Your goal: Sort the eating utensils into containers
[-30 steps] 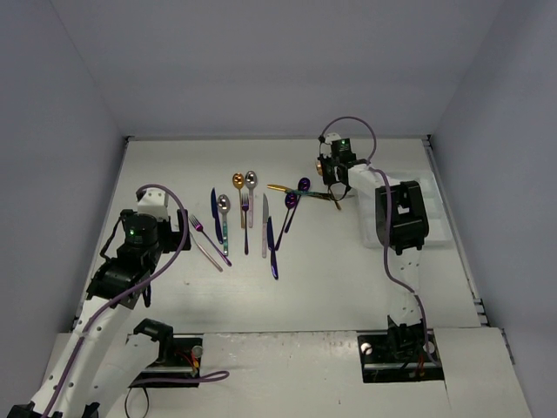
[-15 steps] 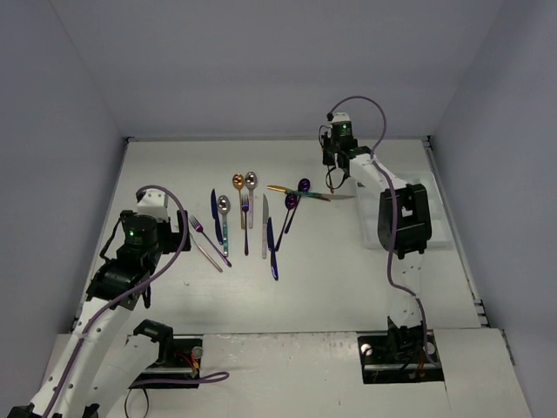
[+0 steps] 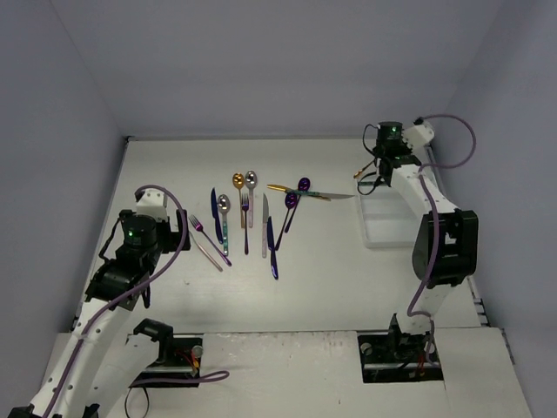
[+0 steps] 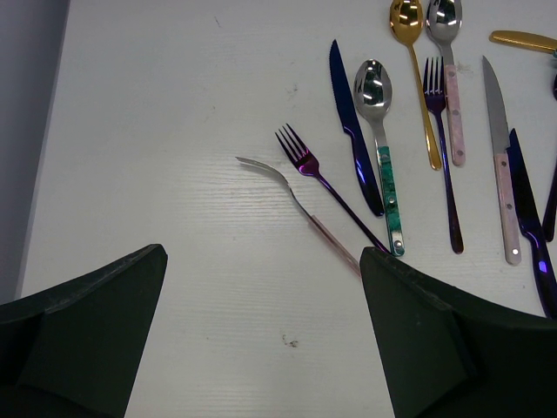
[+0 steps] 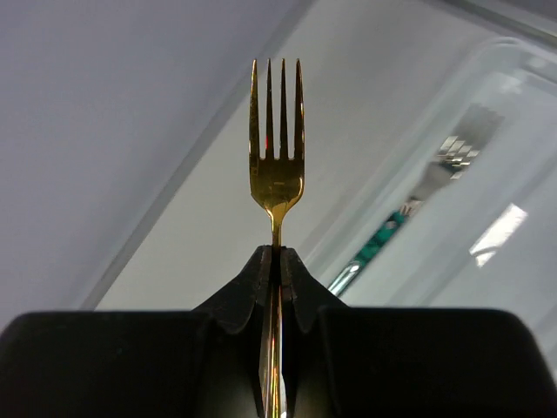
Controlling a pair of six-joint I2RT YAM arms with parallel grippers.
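My right gripper (image 3: 372, 171) is shut on a gold fork (image 5: 277, 170), which points tines-out above the far left end of the white tray (image 3: 388, 227). In the right wrist view a teal-handled fork (image 5: 393, 229) lies in a compartment of the tray (image 5: 513, 287). Several utensils lie in a loose row mid-table: a gold spoon (image 3: 238, 181), a silver spoon (image 3: 251, 178), blue knives (image 3: 214, 209), a purple fork (image 4: 300, 161) and a silver fork (image 4: 265, 170). My left gripper (image 4: 261, 296) hangs open over bare table just left of them, holding nothing.
Two purple spoons (image 3: 291, 202), a gold knife (image 3: 283, 188) and a teal knife (image 3: 326, 195) lie crossed between the row and the tray. My right arm covers part of the tray. Walls close in the table at the back and both sides.
My right gripper, shut on the gold fork, rose from the crossed utensils and swung right to the tray's far end. The left arm has stayed still.
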